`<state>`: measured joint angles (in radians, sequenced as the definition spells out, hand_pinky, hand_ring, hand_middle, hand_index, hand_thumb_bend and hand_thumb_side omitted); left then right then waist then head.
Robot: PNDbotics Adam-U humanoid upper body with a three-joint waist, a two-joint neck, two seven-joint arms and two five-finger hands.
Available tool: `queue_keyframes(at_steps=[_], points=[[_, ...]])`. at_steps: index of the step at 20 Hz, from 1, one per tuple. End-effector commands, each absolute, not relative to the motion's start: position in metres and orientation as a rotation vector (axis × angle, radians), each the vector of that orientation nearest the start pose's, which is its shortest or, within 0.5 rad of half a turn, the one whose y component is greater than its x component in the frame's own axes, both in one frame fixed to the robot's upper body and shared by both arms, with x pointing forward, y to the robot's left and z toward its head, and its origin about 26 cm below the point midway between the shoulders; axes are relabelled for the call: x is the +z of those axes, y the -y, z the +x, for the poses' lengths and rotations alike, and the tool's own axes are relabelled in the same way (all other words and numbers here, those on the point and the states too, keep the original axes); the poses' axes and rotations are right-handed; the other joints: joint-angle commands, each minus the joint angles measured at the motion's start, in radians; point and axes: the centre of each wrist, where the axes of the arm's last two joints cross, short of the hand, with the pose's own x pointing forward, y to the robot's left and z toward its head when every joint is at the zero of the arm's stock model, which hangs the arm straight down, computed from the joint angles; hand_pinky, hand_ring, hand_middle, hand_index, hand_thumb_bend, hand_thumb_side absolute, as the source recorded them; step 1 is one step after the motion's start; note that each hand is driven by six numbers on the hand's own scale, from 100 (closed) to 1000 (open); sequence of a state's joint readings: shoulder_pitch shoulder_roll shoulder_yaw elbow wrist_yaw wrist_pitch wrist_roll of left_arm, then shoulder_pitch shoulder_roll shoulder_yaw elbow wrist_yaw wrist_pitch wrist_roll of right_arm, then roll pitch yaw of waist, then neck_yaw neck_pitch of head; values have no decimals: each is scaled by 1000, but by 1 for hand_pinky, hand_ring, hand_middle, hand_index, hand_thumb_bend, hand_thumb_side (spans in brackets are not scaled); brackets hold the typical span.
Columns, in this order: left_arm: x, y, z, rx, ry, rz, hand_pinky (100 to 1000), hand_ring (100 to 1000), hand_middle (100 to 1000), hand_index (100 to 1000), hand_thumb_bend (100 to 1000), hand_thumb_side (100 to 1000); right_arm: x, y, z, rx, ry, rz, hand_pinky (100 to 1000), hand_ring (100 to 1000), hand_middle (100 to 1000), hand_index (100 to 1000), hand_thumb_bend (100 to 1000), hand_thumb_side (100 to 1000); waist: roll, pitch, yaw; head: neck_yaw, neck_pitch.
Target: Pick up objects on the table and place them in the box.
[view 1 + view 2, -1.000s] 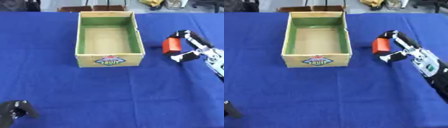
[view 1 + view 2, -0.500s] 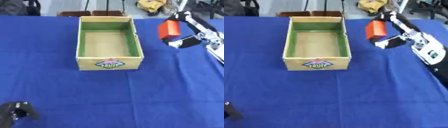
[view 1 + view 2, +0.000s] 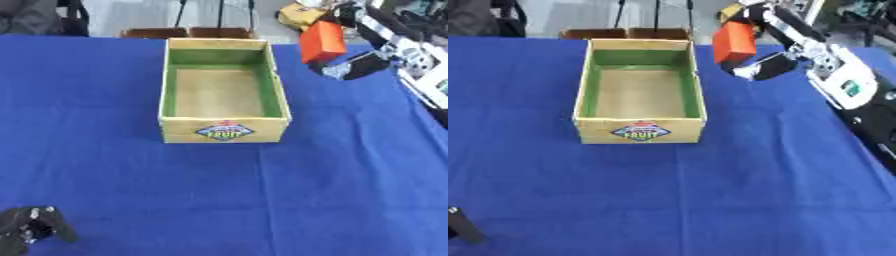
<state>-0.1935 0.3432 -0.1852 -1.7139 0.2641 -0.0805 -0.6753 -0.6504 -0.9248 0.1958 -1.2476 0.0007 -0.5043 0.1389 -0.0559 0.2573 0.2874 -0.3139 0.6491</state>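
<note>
A cardboard fruit box [image 3: 224, 131] with green inner walls stands open at the middle of the blue table, and nothing shows inside it. My right hand [image 3: 773, 30] is raised above the table just right of the box's far right corner, fingers and thumb curled round an orange-red block [image 3: 734, 42]. The block hangs in the air, clear of the cloth, close to the box's right wall. My left hand [image 3: 26, 229] rests at the lower left corner, its fingers curled and holding nothing.
Blue cloth [image 3: 350, 180] covers the whole table. Beyond the far edge stand brown chair backs [image 3: 188, 33] and a yellow thing [image 3: 299, 14].
My right hand has lifted the orange-red block off the table and carried it up and left toward the box's far right corner. The camera has also tilted. The left hand stays put.
</note>
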Motion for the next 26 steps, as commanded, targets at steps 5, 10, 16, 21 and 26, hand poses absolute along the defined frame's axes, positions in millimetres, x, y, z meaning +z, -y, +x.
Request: queue_keyframes(at_steps=[5,10,16,21,26], points=[[94,-238,317,-973,1744,-683,657,579,488,637,272,1000,239,417,404,1116,2043,-586,741,662,263,456,100,100,10,-26,38,-31,0],[98,-230,319,-1001,1745,-732,657,579,487,636,271,1000,229,419,408,1111,2010,-582,743,663,267,463,100,100,16,-25,72,-64,-1],[102,-224,321,-1019,1745,-763,657,579,486,635,275,1000,221,422,410,1109,1988,-594,743,664,270,466,100,100,14,-19,98,-91,-8],[105,-219,322,-1034,1746,-784,657,579,485,634,278,1000,212,419,414,1121,1969,-595,747,666,283,479,100,100,9,-12,122,-106,-12],[109,-215,324,-1046,1752,-803,657,578,485,634,280,1000,198,414,421,1161,1939,-600,749,671,301,497,100,100,5,-4,144,-120,-14]])
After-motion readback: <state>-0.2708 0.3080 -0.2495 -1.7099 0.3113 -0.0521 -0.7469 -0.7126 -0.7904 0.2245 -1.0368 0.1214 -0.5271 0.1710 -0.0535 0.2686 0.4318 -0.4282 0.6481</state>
